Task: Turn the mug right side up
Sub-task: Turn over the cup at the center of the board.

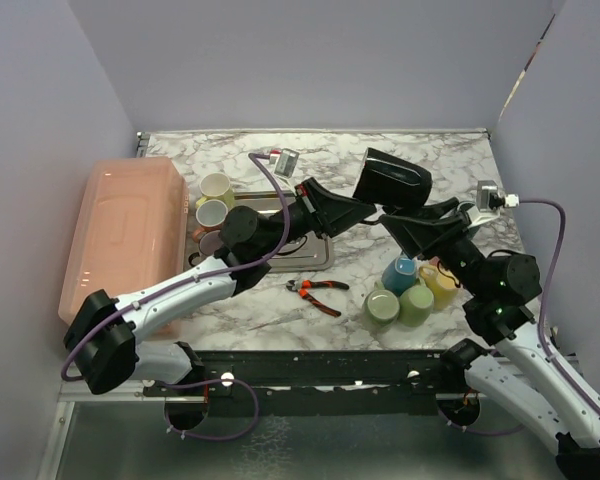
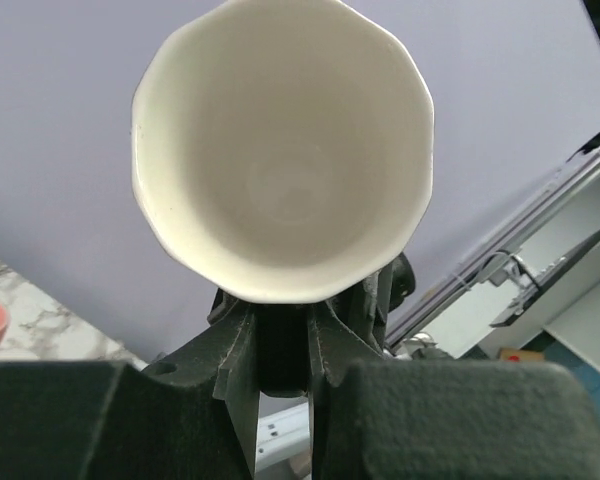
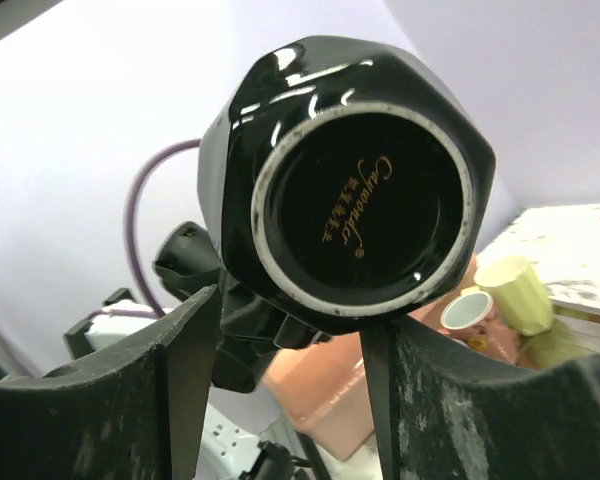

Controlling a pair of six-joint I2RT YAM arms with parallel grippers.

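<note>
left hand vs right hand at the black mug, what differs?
Left hand has its fingers pinched close on the handle of the black mug; right hand has its fingers spread wide. Left hand's camera sees the white inside; right hand's sees the base. Shared: both meet at the same mug in mid-air.

The mug [image 1: 392, 178] is glossy black outside and plain white inside, with faceted walls and a many-sided rim. It hangs tilted in the air above the rear middle of the marble bench [image 1: 270, 300], resting on nothing. Its round base, ringed by a pale unglazed foot and printed with small gold script, faces the right wrist camera. Its open mouth faces the left wrist camera. The left hand [image 2: 280, 335] pinches its handle near the rim.
</note>
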